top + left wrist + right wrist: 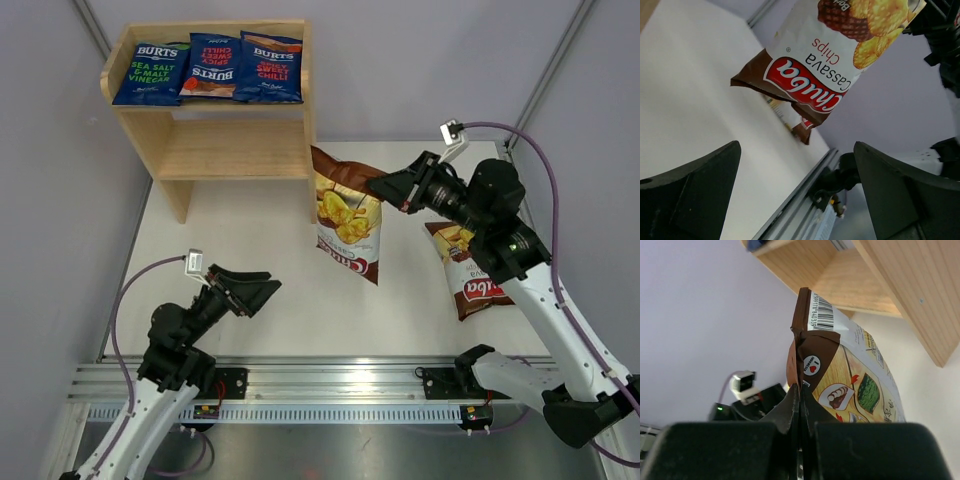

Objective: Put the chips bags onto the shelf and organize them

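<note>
Three dark blue Burts chips bags (208,68) lie side by side on the top tier of the wooden shelf (236,150); its lower tier is bare. My right gripper (377,186) is shut on the brown top seam of a Chuba bag (349,218), which hangs in the air just right of the shelf's side panel. The right wrist view shows the fingers (801,392) pinching that bag (850,385) below the shelf (880,285). A second Chuba bag (470,270) lies flat on the table under the right arm. My left gripper (262,290) stands open and empty, low at the front left, facing the hanging bag (815,70).
An aluminium rail (330,382) runs along the table's near edge with both arm bases on it. Grey walls close in the back and both sides. The shelf stands in the far left corner against the wall.
</note>
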### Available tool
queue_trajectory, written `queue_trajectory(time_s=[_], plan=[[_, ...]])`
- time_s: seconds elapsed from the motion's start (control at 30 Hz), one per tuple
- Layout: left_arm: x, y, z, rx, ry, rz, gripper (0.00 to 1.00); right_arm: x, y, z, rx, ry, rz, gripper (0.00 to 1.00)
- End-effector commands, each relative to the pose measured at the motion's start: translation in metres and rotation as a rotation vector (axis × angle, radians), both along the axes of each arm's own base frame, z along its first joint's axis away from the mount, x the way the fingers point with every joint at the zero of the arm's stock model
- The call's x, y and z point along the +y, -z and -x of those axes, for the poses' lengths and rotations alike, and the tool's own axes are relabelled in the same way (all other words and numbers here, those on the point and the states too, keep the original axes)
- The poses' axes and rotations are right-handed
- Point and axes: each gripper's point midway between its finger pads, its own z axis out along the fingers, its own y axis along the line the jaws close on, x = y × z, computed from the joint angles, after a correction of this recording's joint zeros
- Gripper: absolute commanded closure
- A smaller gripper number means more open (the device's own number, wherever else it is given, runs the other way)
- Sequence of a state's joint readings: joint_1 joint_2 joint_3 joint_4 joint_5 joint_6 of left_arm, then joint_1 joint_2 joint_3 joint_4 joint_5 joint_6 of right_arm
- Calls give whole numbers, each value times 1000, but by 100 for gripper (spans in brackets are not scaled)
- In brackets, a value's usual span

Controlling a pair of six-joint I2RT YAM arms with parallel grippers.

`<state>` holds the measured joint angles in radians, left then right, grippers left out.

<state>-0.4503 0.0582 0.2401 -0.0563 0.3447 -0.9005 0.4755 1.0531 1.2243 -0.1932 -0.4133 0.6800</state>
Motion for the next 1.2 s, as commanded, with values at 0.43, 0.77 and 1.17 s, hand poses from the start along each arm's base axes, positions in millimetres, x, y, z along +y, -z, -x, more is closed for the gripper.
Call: queue_trajectory(time_s=[0.43,0.77,1.17], plan=[[10,-134,25,-419,109,616,1,4,-191,52,-164,-182,-402,100],[-12,-164,10,-430,121,704,1,9,-222,57,-183,-222,-477,100],[-55,-211,5,-617,158,665,1,22,-218,61,-144,-259,-515,100]])
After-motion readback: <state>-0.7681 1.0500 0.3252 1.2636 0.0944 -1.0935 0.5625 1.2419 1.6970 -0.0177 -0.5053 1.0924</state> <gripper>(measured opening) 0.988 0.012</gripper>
